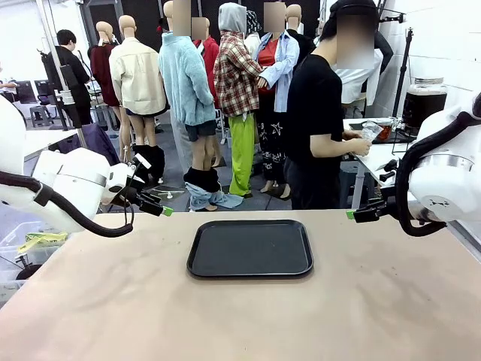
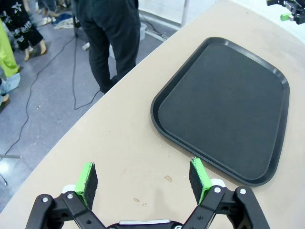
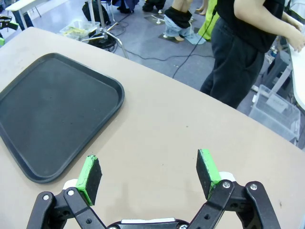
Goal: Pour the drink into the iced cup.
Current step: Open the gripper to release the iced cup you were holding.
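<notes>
Both grippers hang spread and empty over the table's side edges.

Left gripper (image 2: 143, 179) sits at mid-left of the front picture, right gripper (image 3: 148, 174) at mid-right, the black tray (image 1: 250, 248) bare between them. At upper right, beside the person (image 1: 316, 128) with back half turned, a dark jar (image 1: 423, 101) stands, contents hard to make out.

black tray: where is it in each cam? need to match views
Front view: the black tray lies at the middle of the table, bare.
Left wrist view: upper right, beyond the open left gripper.
Right wrist view: left side, past the open right gripper.
Shared landmark: the person in black standing off the table's far edge, turned to a side table.
</notes>
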